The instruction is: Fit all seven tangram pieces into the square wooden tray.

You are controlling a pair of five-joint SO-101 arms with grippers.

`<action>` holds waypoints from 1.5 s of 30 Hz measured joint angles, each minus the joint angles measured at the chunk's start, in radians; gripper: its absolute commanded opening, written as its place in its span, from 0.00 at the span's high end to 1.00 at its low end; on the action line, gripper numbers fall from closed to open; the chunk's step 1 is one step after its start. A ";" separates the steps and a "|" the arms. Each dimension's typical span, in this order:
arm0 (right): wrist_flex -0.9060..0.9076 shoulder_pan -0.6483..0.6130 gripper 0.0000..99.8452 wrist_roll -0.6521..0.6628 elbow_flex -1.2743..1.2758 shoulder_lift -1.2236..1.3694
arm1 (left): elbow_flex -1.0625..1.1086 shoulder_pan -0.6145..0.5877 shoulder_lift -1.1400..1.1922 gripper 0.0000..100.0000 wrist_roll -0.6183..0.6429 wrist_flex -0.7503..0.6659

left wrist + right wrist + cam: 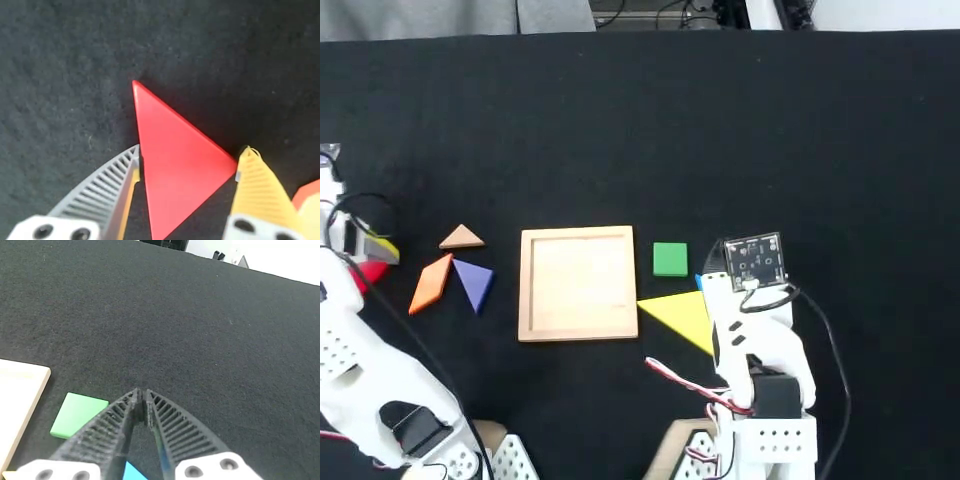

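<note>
High view: square wooden tray (527, 285) lies flat about mid-table on the black cloth-covered table (640, 130), closer to the near edge than the far one. All seven pieces are on the cloth outside it.

Toward the left edge:
- The small tan triangle (461, 238), orange parallelogram (430, 283) and blue-violet triangle (473, 282) form a loose cluster just left of the tray.
- The parallelogram and violet triangle are nearly touching.
- The tan triangle is a little farther from the near edge.
- The flat red triangle piece (175, 170) is close to the left edge, under the left arm.

Right of the tray:
- The green square piece (670, 259) is just beside the tray's far right corner, not touching.
- The large yellow triangle (680, 315) has one tip at the tray's right side.
- A blue piece (700, 283) is mostly hidden under the right arm, so its shape can't be told.

Left wrist view: left gripper (190, 155) is grasping the red triangle, with the grey finger against one edge and the yellow fingertip at the opposite corner.

Right wrist view: right gripper (142, 392) has its fingers clenched together with nothing between them. It sits over bare cloth, with the green square just to one side.
</note>
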 measured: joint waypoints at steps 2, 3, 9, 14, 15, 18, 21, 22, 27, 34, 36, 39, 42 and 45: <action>0.000 0.000 0.98 0.000 0.000 0.000 | 0.000 -0.002 0.000 0.72 -0.037 0.000; 0.000 0.000 0.98 0.000 0.000 0.000 | 0.000 -0.002 0.000 0.72 -0.049 0.000; 0.000 0.000 0.98 0.000 0.000 0.000 | -0.015 -0.003 0.002 0.72 -0.060 0.071; 0.000 0.000 0.98 0.000 0.000 0.000 | -0.140 -0.003 0.003 0.72 -0.060 0.233; 0.000 0.000 0.98 0.000 0.000 0.000 | -0.173 -0.003 0.003 0.72 -0.060 0.275; 0.000 0.000 0.98 0.000 0.000 0.000 | -0.282 -0.003 0.003 0.72 -0.058 0.410; 0.000 0.000 0.98 0.000 0.000 0.000 | -0.377 0.020 0.003 0.72 -0.043 0.551; 0.000 0.000 0.98 0.000 0.000 0.000 | -0.394 0.034 0.003 0.72 -0.031 0.569; 0.000 0.000 0.98 0.000 0.000 0.000 | -0.405 0.098 -0.031 0.72 0.051 0.594; 0.000 0.000 0.98 0.000 0.000 0.000 | -0.204 0.284 -0.324 0.72 0.155 0.594; 0.000 0.000 0.98 0.000 0.000 0.000 | -0.103 0.353 -0.427 0.72 0.204 0.594; 0.000 0.000 0.98 0.000 0.000 0.000 | 0.057 0.470 -0.560 0.72 0.295 0.594; 0.000 0.000 0.98 0.000 0.000 0.000 | 0.195 0.589 -0.652 0.72 0.405 0.594; 0.000 0.000 0.98 0.000 0.000 0.000 | 0.299 0.689 -0.718 0.72 0.526 0.563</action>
